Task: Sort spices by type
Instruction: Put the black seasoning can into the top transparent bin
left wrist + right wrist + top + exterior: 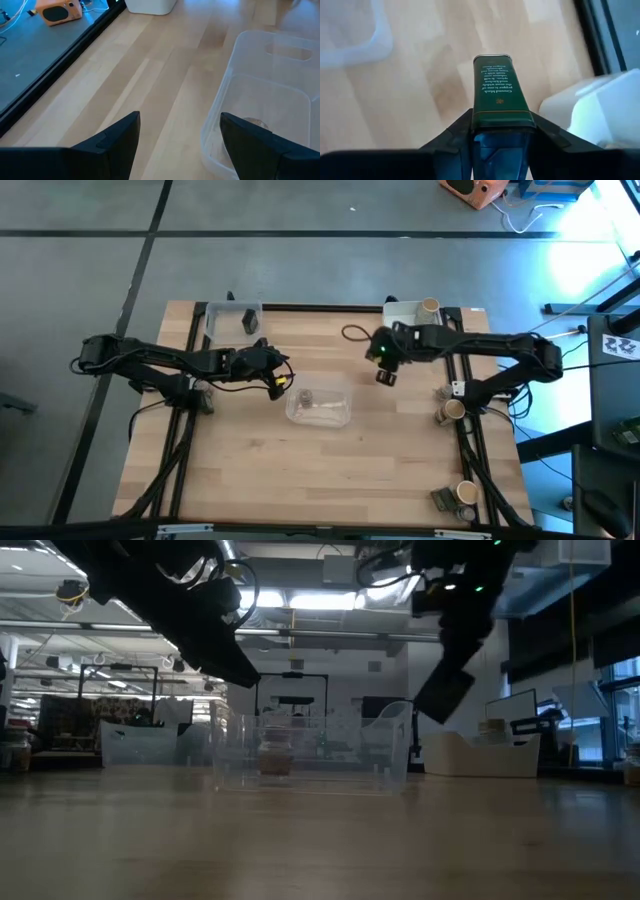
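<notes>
Two hands over pale plank table (300, 470): right hand (500, 131) grips a green tin (497, 90); left hand (180, 131) wide (workshop behind).

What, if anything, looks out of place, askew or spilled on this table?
Nothing looks spilled or damaged. The right gripper holds a dark green tin in the air, above bare wood. The clear tray sits mid-table with one small item inside. Several tan containers remain along the table's right edge, unsorted.
</notes>
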`<control>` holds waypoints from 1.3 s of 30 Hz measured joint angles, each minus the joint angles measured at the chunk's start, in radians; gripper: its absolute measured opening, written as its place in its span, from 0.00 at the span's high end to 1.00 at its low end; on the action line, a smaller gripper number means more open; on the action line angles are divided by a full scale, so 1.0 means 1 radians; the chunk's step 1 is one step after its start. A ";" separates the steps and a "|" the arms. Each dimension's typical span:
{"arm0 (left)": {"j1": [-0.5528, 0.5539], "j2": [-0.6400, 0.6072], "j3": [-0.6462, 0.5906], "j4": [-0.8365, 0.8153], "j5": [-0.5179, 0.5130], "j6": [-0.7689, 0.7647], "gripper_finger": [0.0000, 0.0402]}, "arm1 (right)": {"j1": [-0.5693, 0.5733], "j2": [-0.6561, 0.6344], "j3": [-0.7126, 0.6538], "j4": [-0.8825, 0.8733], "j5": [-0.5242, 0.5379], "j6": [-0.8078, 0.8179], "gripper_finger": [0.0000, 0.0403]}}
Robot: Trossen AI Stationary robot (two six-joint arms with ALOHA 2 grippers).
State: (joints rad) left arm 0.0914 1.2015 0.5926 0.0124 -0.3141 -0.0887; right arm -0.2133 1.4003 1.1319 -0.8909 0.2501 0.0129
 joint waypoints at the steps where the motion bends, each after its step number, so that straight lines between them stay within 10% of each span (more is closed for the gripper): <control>1: 0.000 0.000 0.000 0.000 0.000 0.001 0.36 | -0.014 0.013 0.004 0.022 -0.007 -0.020 0.65; 22: 0.000 0.000 0.000 0.004 0.000 0.015 0.36 | -0.116 0.574 0.540 -0.107 -0.093 -0.273 0.67; 39: 0.001 0.000 0.000 0.028 0.000 0.018 0.36 | -0.107 0.680 0.559 -0.103 -0.181 -0.272 0.58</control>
State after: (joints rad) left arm 0.0921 1.2015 0.5926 0.0406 -0.3141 -0.0711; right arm -0.3202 2.0804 1.6913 -0.9936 0.0693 -0.2596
